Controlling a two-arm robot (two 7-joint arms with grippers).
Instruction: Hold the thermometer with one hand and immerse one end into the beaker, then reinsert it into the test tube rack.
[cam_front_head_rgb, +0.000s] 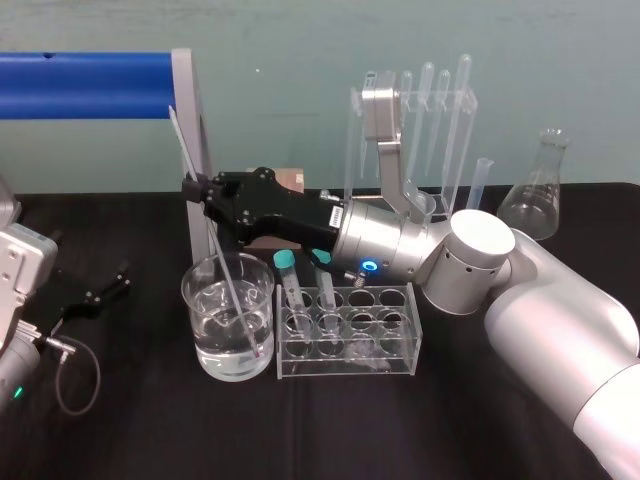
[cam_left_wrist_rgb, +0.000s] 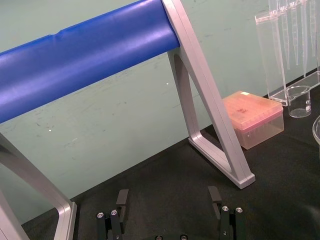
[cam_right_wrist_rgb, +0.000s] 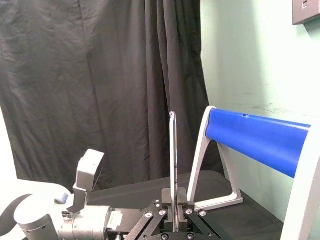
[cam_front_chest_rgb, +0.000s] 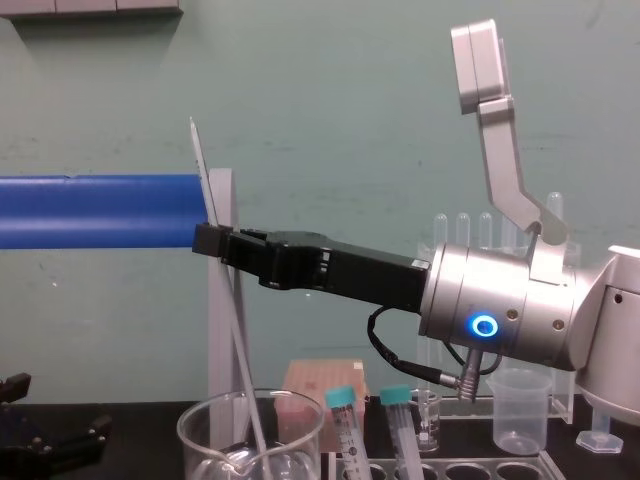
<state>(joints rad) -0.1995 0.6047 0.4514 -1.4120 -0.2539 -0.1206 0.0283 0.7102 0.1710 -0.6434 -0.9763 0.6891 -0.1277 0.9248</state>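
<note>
Thermometer: thin glass rod, tilted | we see right end effector clamped on it | tip inside round clear beaker | left end effector apart.

The surface in front of the beaker and rack lies open. The rack stands just right of the beaker, and its capped tubes rise under the right arm. The grey frame post stands close behind the right gripper, whose fingers clamp the tilted thermometer. Left of the beaker, the left gripper sits low with fingers apart.
</note>
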